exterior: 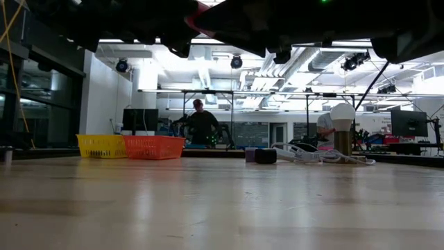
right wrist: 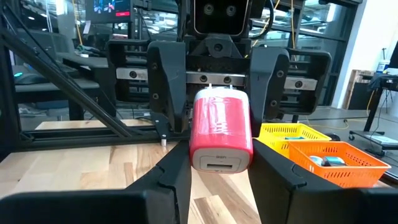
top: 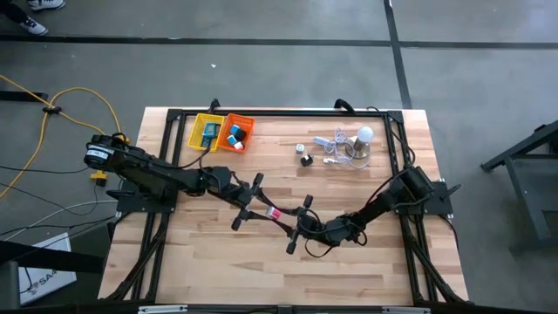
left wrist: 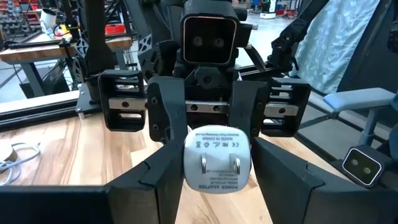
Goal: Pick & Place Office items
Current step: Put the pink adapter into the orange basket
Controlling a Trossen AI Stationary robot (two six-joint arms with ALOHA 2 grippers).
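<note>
1. We saw the left end effector above the middle of the desk, its fingers partly closed on one end of a charger.
2. The right end effector met it head-on from the other side, its fingers drawn in tight on the charger's opposite end, so both held the same piece.
3. The charger hung between them clear of the desk. Its body was wrapped in pink-red. In the left wrist view its white face with two metal prongs pointed at that camera. In the right wrist view its white end with a slot pointed at that one.
4. Farther out, at the far left of the desk, we noted a yellow basket touching an orange basket on its right.
5. The yellow basket held a light-blue piece. The orange basket held small blue and white pieces.
6. Near the back edge of the desk, just right of the middle, lay two small pieces, one pale and one black, just beside a white cable and a light bulb.
7. Both arms reached in from the desk's side edges, the left from the left and the right from the right.
8. In the low view we saw a person in the room behind the baskets.
</note>
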